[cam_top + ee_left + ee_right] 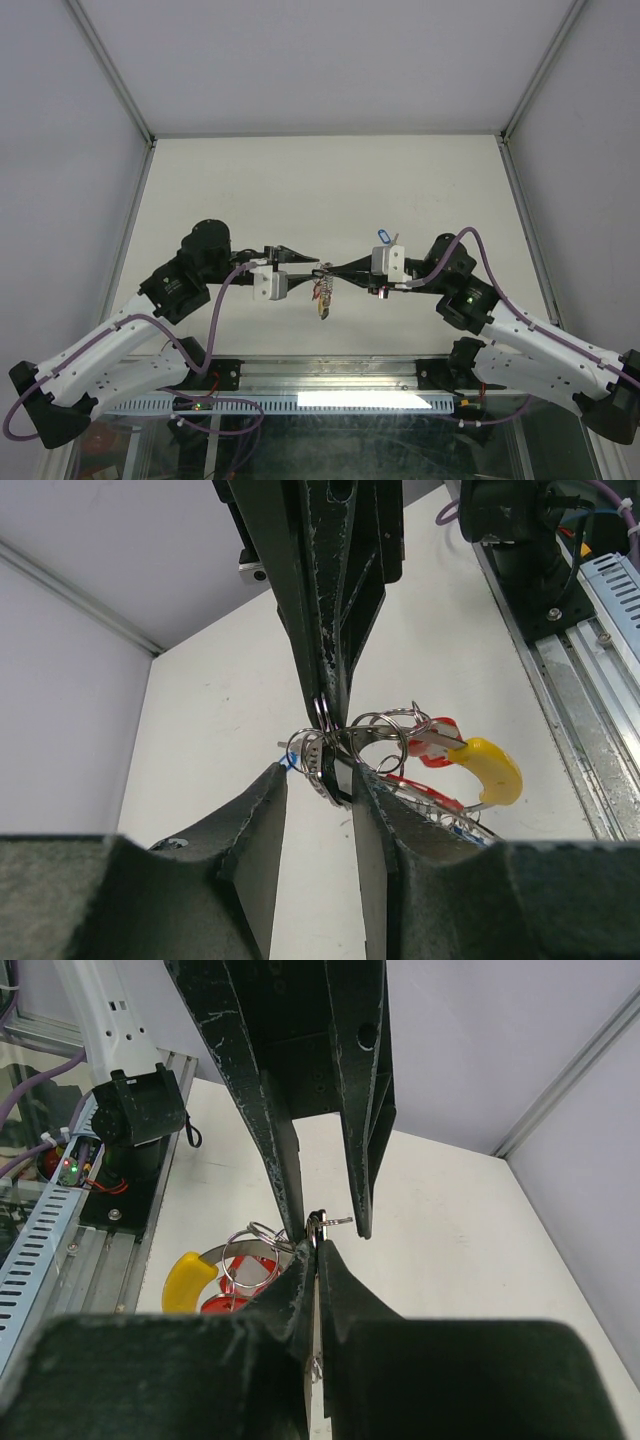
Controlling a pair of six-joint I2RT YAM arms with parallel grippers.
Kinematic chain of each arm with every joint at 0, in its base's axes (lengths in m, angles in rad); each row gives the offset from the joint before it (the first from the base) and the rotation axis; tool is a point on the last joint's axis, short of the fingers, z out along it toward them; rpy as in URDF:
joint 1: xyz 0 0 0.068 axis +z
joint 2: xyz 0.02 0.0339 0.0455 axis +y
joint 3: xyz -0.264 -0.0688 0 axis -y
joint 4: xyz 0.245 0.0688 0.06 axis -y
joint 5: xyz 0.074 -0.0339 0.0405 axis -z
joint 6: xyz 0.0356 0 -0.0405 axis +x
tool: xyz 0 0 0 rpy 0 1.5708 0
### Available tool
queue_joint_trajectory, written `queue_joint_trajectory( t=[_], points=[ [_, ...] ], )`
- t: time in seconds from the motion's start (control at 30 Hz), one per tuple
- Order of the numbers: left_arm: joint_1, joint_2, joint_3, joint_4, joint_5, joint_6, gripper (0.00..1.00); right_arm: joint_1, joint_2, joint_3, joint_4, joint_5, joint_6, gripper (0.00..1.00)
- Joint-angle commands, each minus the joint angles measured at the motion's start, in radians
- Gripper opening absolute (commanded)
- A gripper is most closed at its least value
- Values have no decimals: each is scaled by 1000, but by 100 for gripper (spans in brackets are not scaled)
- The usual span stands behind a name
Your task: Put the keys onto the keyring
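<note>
My two grippers meet tip to tip above the table's middle. My right gripper (336, 270) (318, 1245) is shut on a thin silver key whose blade runs down between its fingers. From that pinch hangs a bunch (322, 295) of small rings and keys with a yellow tag (492, 768) and red tags (440, 730). The ribbed keyring (318, 768) and a black tag sit between the fingers of my left gripper (314, 266) (318, 780), which is open. The right gripper's tips (327, 705) pinch a small ring just above. A blue-tagged key (381, 237) lies behind the right wrist.
The white table (250, 190) is walled by grey panels on the left, back and right. A metal rail (580, 680) with the arm bases runs along the near edge.
</note>
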Motion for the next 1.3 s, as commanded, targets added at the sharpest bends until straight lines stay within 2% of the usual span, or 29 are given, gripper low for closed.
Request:
queue_joint_trajectory(
  t=[0.0,0.13,0.27,0.57,1.0,1.03,1.17,1.27],
  points=[
    [-7,2,4,38,7,-9,32,-4,-22,23,90,-22,7,0],
    [-7,13,10,38,13,-15,30,-5,-21,26,92,-22,5,0],
    [-7,25,12,39,17,-22,16,-5,-23,25,104,-20,6,0],
    [-7,31,14,38,-15,-40,0,-4,-50,5,150,3,24,0],
    [-8,39,12,52,-15,-50,0,-4,-44,-56,328,68,140,0],
    [-7,39,9,59,-18,-50,1,-4,-41,-55,328,65,143,0],
    [-8,35,3,93,-30,-66,19,-4,-45,-64,319,60,136,0],
    [-6,22,0,124,-42,-81,23,-5,-48,-62,291,60,112,0]
  ],
)
